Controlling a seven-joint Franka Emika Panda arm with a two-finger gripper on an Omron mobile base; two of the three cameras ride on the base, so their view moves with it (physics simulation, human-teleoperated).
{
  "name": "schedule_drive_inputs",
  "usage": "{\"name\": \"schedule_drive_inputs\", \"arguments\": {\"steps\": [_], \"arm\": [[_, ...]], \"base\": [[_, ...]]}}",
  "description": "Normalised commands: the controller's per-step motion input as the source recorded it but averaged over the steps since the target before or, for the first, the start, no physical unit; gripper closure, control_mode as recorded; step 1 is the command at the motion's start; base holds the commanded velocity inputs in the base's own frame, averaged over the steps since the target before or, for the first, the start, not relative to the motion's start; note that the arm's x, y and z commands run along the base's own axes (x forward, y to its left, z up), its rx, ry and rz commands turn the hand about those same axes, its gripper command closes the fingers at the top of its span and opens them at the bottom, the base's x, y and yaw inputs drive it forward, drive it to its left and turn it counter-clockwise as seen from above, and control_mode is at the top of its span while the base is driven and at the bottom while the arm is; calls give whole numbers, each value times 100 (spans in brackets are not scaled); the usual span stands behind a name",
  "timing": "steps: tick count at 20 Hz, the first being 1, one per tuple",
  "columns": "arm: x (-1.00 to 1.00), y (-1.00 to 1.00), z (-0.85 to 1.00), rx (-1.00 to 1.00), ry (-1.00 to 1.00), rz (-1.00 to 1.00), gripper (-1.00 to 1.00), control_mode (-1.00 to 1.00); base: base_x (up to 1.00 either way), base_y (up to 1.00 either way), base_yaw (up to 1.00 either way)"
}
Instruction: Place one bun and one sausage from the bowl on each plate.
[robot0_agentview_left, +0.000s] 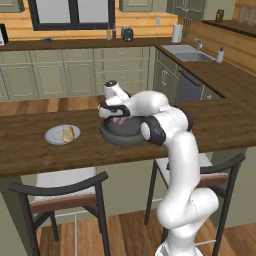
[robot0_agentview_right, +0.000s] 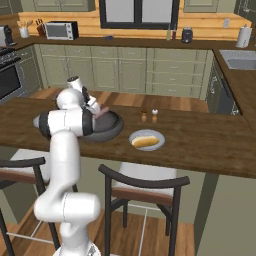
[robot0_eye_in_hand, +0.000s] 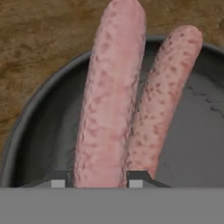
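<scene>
The dark bowl (robot0_agentview_left: 116, 134) (robot0_agentview_right: 111, 128) (robot0_eye_in_hand: 39, 131) sits on the wooden counter under my hand. Two pink sausages lie in the hand view. The nearer sausage (robot0_eye_in_hand: 109, 96) runs up from between my fingertips (robot0_eye_in_hand: 58, 181), and the gripper (robot0_eye_in_hand: 98, 180) (robot0_agentview_left: 118, 120) (robot0_agentview_right: 101, 113) is shut on it. The second sausage (robot0_eye_in_hand: 168, 87) rests beside it in the bowl. A pale plate (robot0_agentview_left: 54, 135) left of the bowl carries a bun (robot0_agentview_left: 68, 134). Another pale plate (robot0_agentview_right: 157, 135) right of the bowl carries a bun (robot0_agentview_right: 144, 142).
Two small shakers (robot0_agentview_right: 149, 116) stand behind the right plate. Two dark-framed stools (robot0_agentview_left: 60, 192) (robot0_agentview_right: 145, 187) stand against the counter's near edge. A sink (robot0_agentview_left: 187, 52) is set in the side counter at the right.
</scene>
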Motion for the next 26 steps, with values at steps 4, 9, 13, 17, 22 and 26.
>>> {"name": "schedule_drive_inputs", "arguments": {"steps": [4,9,13,17,22,26], "arm": [[-73,-15,87,21,-26,-17,100,-100],[-94,0,94,20,-24,-5,100,-100],[-99,-83,56,7,-14,-17,100,-100],[-29,-100,71,5,10,-41,100,-100],[1,-100,47,0,48,-41,100,-100],[0,-100,-57,0,34,-24,100,-100]], "base": [[0,0,0],[0,0,0],[0,0,0],[0,0,0],[0,0,0],[0,0,0]]}}
